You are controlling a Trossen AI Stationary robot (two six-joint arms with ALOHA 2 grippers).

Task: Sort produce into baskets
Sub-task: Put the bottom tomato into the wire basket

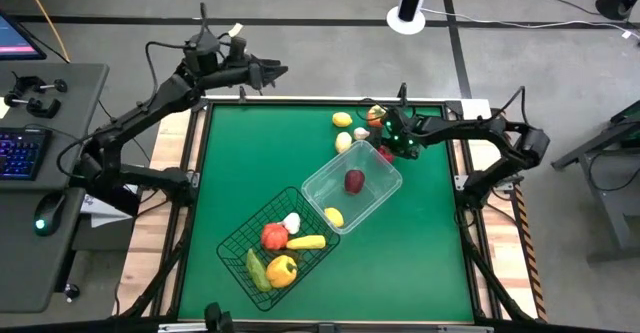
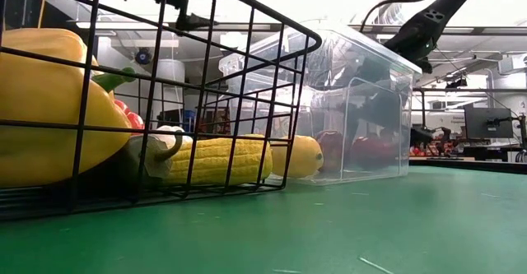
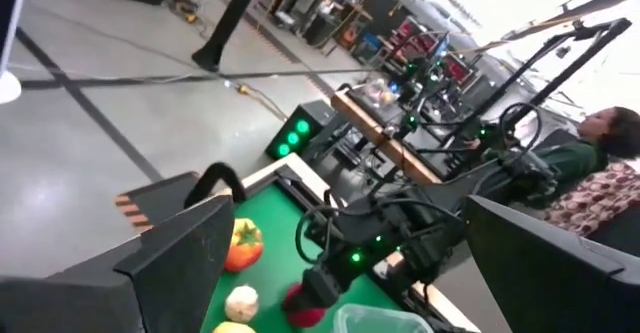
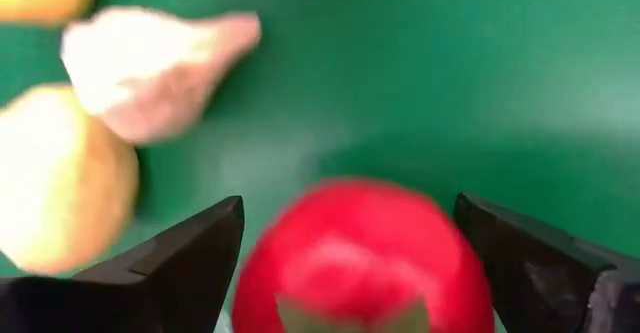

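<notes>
My right gripper point(image 1: 388, 145) is open at the far right of the table. Its fingers stand on either side of a red fruit point(image 4: 365, 263) beside the clear plastic bin's point(image 1: 325, 176) far corner. A white garlic point(image 4: 150, 68) and yellow fruits point(image 4: 60, 183) lie just beyond it. The bin holds a red fruit point(image 1: 354, 181) and a yellow one point(image 1: 334, 216). The black wire basket point(image 1: 232, 243) holds a tomato point(image 1: 274, 236), corn point(image 1: 306, 242), a yellow pepper point(image 1: 282, 269) and a green vegetable point(image 1: 258, 270). My left gripper point(image 1: 278, 71) is open and empty, raised beyond the table's far left edge. My right gripper comes at the red fruit point(image 1: 385, 155) from above, one finger point(image 4: 190, 263) on each of its sides. The fruit nearly fills the gap between them, and I cannot tell whether the fingers touch it.
Loose produce lies near the far edge: a yellow piece point(image 1: 342, 120), an orange-red one with a green top point(image 1: 375, 113), a white one point(image 1: 361, 133) and a pale yellow one point(image 1: 344, 141). A person point(image 3: 610, 133) sits beyond the table's right side.
</notes>
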